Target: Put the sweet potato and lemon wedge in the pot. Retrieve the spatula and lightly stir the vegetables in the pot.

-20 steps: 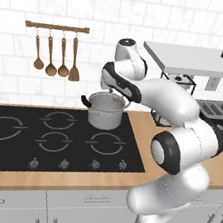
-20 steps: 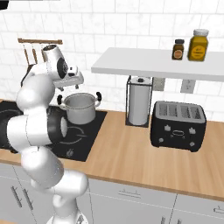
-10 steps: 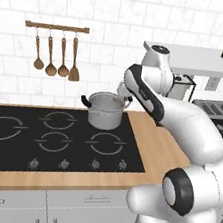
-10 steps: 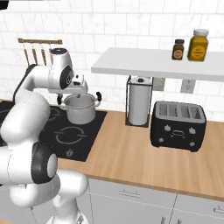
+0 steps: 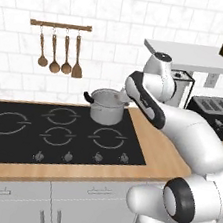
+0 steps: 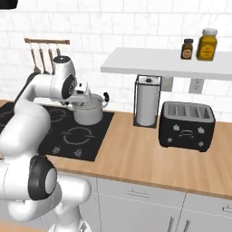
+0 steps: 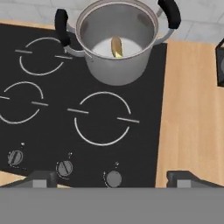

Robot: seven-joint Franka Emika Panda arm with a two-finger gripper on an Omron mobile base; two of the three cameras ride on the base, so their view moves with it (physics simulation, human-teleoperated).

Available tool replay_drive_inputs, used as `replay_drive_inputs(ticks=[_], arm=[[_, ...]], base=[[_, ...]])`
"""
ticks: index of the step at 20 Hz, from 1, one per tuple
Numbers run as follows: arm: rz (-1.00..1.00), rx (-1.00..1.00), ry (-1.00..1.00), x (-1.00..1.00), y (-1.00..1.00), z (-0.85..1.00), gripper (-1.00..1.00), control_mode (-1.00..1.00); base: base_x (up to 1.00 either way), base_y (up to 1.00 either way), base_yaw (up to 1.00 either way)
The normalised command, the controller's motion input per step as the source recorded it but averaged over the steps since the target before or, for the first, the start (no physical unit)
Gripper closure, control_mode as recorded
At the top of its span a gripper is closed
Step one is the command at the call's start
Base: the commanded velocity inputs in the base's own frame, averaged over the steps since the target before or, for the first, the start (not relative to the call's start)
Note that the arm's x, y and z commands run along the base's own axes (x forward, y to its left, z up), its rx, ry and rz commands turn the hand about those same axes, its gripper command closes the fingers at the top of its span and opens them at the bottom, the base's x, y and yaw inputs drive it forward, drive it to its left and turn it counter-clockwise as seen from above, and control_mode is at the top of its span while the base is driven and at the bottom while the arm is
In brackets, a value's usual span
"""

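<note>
Pot on the hob's rear burner, yellow lemon wedge inside, fingers spread apart, empty, nearer the camera than the pot.

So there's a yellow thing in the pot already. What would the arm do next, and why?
Probably swing left toward the spatula hanging on the wall rail. The pot holds a yellow piece that looks like the lemon wedge, the gripper appears open and empty, and stirring needs that tool. The sweet potato I cannot make out.
</note>
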Motion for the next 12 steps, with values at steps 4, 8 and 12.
replay_drive_inputs(ticks=[4, 8, 12], arm=[[0.0, 0.0, 0.0, 0.0, 0.0, 0.0, -1.0, 1.0], [0.0, 0.0, 0.0, 0.0, 0.0, 0.0, -1.0, 1.0], [0.0, 0.0, 0.0, 0.0, 0.0, 0.0, -1.0, 1.0]], base=[[-0.46, 1.0, 0.0], [0.02, 1.0, -0.06], [0.08, 1.0, -0.14]])
